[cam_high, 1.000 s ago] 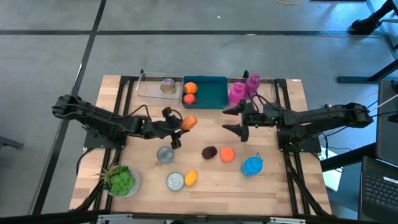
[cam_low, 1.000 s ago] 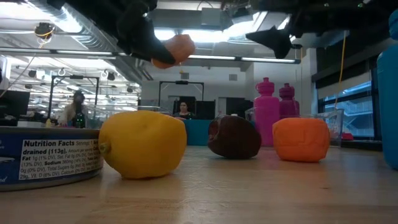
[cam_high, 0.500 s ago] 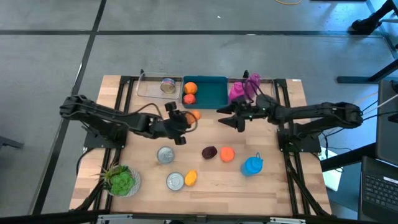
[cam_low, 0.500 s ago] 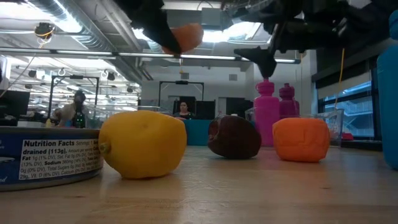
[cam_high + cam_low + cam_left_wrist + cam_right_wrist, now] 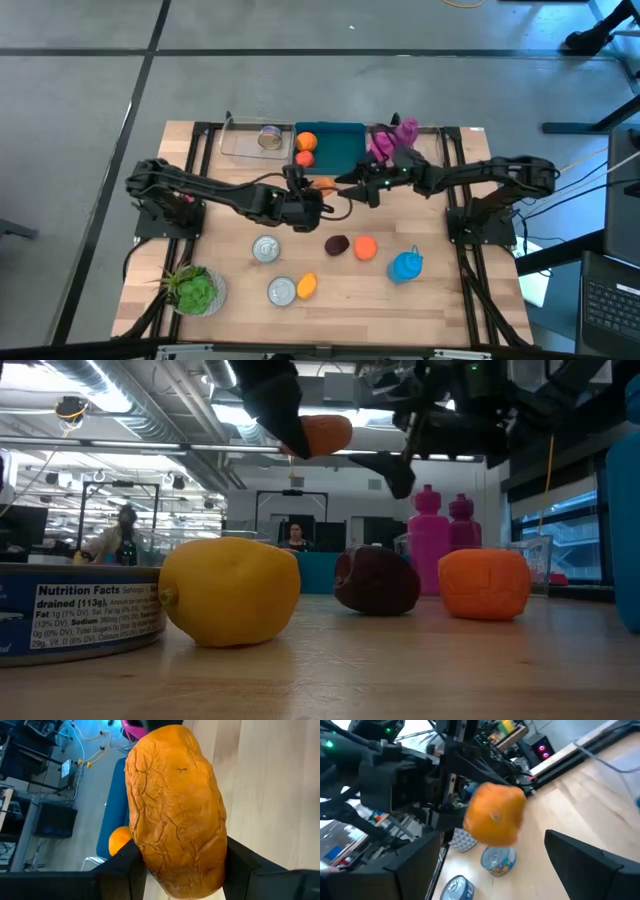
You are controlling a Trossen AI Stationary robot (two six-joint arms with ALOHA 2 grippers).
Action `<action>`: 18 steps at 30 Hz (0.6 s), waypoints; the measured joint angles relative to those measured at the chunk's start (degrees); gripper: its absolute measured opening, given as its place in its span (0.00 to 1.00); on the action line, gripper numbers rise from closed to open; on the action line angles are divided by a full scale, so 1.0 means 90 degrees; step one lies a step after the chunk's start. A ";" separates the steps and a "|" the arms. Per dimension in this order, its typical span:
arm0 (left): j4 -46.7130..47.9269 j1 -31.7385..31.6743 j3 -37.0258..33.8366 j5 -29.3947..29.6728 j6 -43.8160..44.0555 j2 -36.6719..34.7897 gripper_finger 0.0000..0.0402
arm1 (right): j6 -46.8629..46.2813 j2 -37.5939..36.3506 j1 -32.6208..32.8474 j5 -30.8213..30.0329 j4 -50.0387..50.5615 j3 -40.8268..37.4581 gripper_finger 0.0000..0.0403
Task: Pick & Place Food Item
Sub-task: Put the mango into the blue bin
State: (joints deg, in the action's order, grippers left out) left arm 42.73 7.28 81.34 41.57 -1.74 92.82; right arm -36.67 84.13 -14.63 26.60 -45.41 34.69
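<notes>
My left gripper [image 5: 312,192] is clamped on the orange food item [image 5: 322,184], raised at six o'clock of the teal bin [image 5: 340,150], so the drop remains. My right gripper [image 5: 355,190] hangs wide open and empty beside it. Wooden table [image 5: 440,300]; people in the room behind.

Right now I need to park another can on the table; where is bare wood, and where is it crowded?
Bare wood: between the clear tray and the lettuce, and right of the blue bottle. Crowded: around the dark fruit, and by the teal bin, where both grippers meet.
</notes>
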 joint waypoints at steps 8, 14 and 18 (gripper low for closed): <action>0.0486 -0.0111 0.0469 0.0001 0.0003 0.0225 0.42 | 0.0044 0.0633 0.0012 0.0423 -0.0001 0.0669 0.88; 0.0502 -0.0159 0.0481 -0.0011 -0.0037 0.0223 0.42 | 0.0080 0.0934 0.0012 0.0462 0.0002 0.0955 0.88; 0.0503 -0.0154 0.0481 -0.0027 -0.0066 0.0223 0.42 | 0.0125 0.1078 0.0021 0.0478 0.0010 0.1148 0.88</action>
State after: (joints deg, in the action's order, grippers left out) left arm 47.25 5.89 85.67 41.33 -2.33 94.83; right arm -35.55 93.83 -14.45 30.90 -45.32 45.02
